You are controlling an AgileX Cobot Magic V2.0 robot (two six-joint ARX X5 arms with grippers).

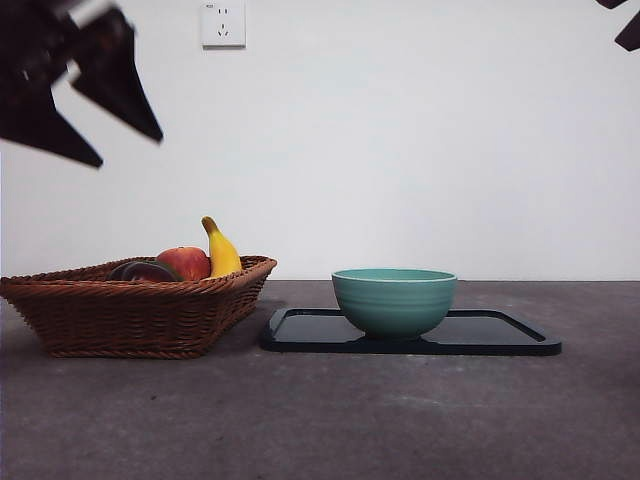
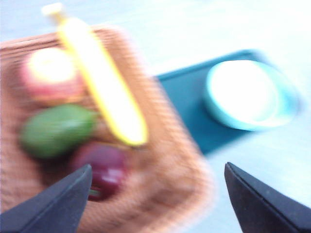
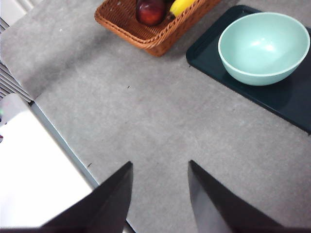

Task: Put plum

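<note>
The plum [image 2: 104, 167] is dark maroon and lies in the wicker basket [image 2: 165, 184], next to a green oval fruit [image 2: 56, 130], a banana [image 2: 104, 92] and a red-yellow apple [image 2: 51, 73]. This wrist view is blurred. The plum also shows in the front view [image 1: 152, 272] and in the right wrist view [image 3: 150, 10]. My left gripper [image 2: 158, 194] is open and empty, high above the basket; in the front view it is at the top left [image 1: 130, 150]. My right gripper [image 3: 160, 179] is open and empty over bare table, far from the basket.
A teal bowl [image 1: 394, 300] stands on a black tray [image 1: 500, 335] to the right of the basket [image 1: 130, 315]. The bowl [image 3: 265, 46] looks empty. The table's edge and a white surface [image 3: 39, 170] lie near the right gripper. A black tip of the right arm [image 1: 625, 25] shows at the top right.
</note>
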